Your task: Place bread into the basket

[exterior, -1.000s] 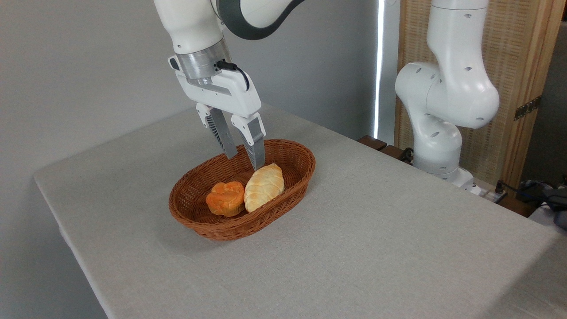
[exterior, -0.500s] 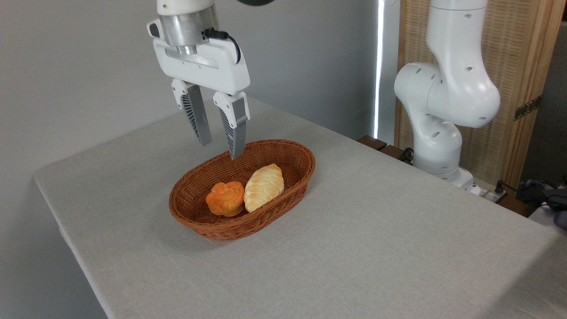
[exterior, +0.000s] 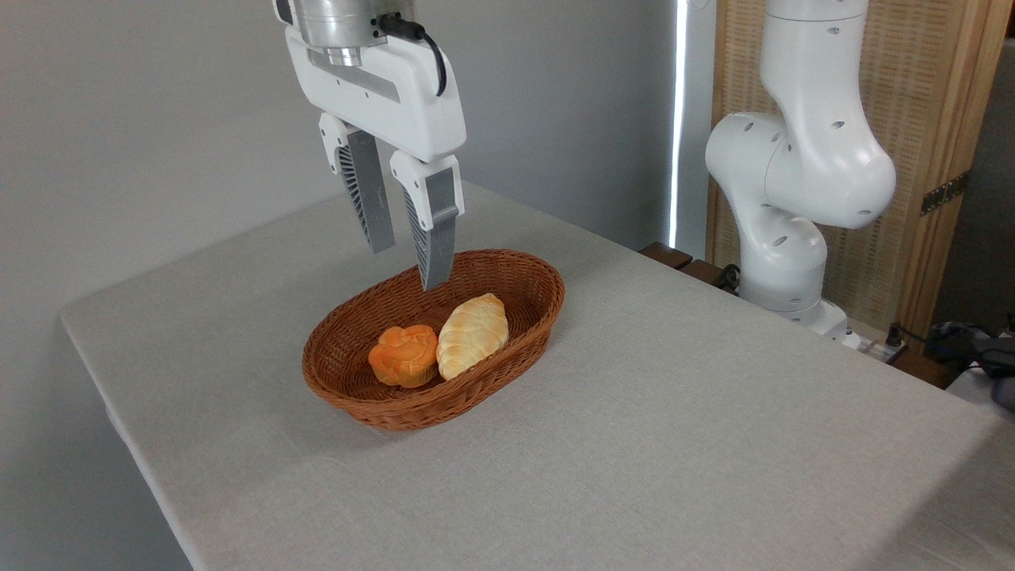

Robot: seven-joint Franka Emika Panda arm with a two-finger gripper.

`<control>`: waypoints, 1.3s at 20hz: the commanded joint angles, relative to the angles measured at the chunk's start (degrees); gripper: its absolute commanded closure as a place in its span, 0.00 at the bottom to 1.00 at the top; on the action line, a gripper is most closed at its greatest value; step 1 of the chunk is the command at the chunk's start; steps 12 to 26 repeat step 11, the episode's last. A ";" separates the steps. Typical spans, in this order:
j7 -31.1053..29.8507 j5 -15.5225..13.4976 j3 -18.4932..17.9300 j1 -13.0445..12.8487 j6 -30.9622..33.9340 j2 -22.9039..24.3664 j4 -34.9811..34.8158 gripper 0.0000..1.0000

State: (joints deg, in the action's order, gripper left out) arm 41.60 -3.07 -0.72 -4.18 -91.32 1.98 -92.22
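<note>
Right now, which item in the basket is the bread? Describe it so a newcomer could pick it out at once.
Find the oval brown wicker basket in the middle of the grey table, below the open gripper. Two items lie side by side inside; the bread is the right one. It is long, pale golden and braided with tapered ends, unlike the small round orange bun on its left.

Mid-frame, the basket [exterior: 519,274] on the table [exterior: 714,412] holds the bread [exterior: 473,334] right of the bun [exterior: 404,355].
</note>
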 commanded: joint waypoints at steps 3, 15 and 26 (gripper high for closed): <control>-0.81 -1.50 -0.42 -0.92 1.67 -0.93 1.52 0.00; -2.84 -1.50 -0.25 -1.10 1.67 -1.28 1.52 0.00; -2.84 -1.50 -0.25 -1.10 1.67 -1.28 1.52 0.00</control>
